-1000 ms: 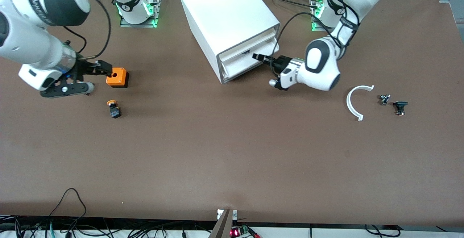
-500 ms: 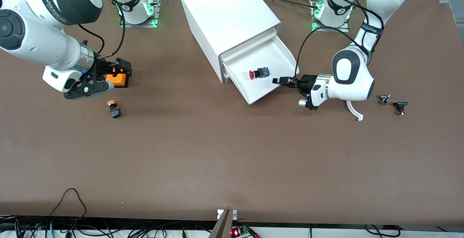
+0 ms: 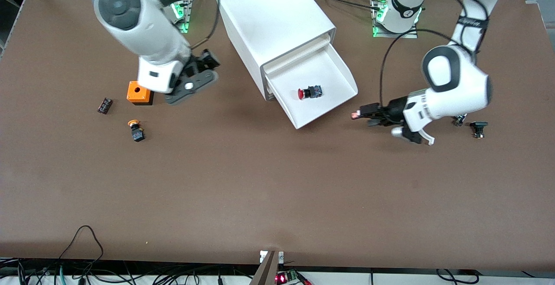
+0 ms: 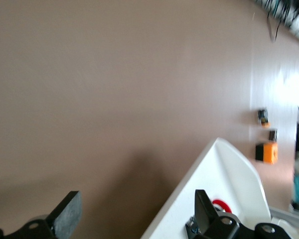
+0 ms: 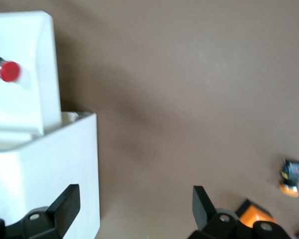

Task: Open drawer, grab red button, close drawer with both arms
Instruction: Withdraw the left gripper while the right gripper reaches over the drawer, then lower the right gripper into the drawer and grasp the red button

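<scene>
**A:** What lies nearest the front camera?

**B:** The yellow-capped button (image 3: pixel 136 131), toward the right arm's end of the table. A little farther back stands the orange box (image 3: pixel 140 93), with a small dark part (image 3: pixel 105 105) beside it.

**A:** And the left gripper (image 3: pixel 363 117)?

**B:** It hangs over bare table just beside the drawer's (image 3: pixel 331 70) front corner, fingers spread wide, holding nothing. The white curved piece (image 3: pixel 427 136) and two small black parts (image 3: pixel 470 124) lie under and beside that arm.

**A:** Where is the red button (image 3: pixel 309 92)?

**B:** On its side in the pulled-out drawer, the only one of the cabinet (image 3: pixel 271 20).

**A:** The right gripper (image 3: pixel 204 70)?

**B:** Up over the table between the orange box and the cabinet, jaws released and empty.
</scene>
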You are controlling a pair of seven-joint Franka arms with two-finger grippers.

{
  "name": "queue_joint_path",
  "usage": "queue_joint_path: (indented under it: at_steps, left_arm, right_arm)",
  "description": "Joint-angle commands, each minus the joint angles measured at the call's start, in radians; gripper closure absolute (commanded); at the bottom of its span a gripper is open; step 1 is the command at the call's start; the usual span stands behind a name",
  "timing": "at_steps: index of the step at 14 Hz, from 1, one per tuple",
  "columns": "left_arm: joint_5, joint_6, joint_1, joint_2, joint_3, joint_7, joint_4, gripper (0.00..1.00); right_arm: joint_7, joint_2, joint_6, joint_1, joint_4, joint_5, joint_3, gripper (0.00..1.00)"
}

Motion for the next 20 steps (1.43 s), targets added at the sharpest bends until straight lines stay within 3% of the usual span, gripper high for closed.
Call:
queue_joint_path:
  at_steps: [1,3,6,9,12,14,20]
  left_arm:
    - [0.052,0.003,0.072,-0.125,0.004,-0.013,-0.027,0.0]
    - [0.275,-0.061,0.106,-0.203,0.033,-0.017,0.002,0.0]
    - [0.567,-0.339,0.106,-0.232,0.116,-0.083,0.194,0.0]
    - [0.852,-0.538,0.081,-0.239,0.101,-0.309,0.356,0.0]
    - [0.947,-0.603,0.061,-0.246,0.092,-0.451,0.378,0.0]
    - [0.948,-0.603,0.061,-0.246,0.098,-0.459,0.378,0.0]
    - [0.935,-0.585,0.06,-0.243,0.098,-0.508,0.378,0.0]
  right_arm:
    - [-0.026,0.138,-0.005,0.024,0.172,0.016,0.014,0.0]
    - [-0.128,0.196,0.05,0.023,0.235,0.074,0.063,0.0]
    - [-0.411,0.281,0.115,0.03,0.313,0.223,0.082,0.0]
    - [-0.483,0.371,0.115,0.046,0.413,0.222,0.147,0.0]
    - [-0.552,0.474,0.157,0.133,0.485,0.172,0.139,0.0]
    - [-0.59,0.505,0.225,0.159,0.487,0.1,0.143,0.0]
    - [-0.711,0.571,0.296,0.199,0.484,0.04,0.128,0.0]
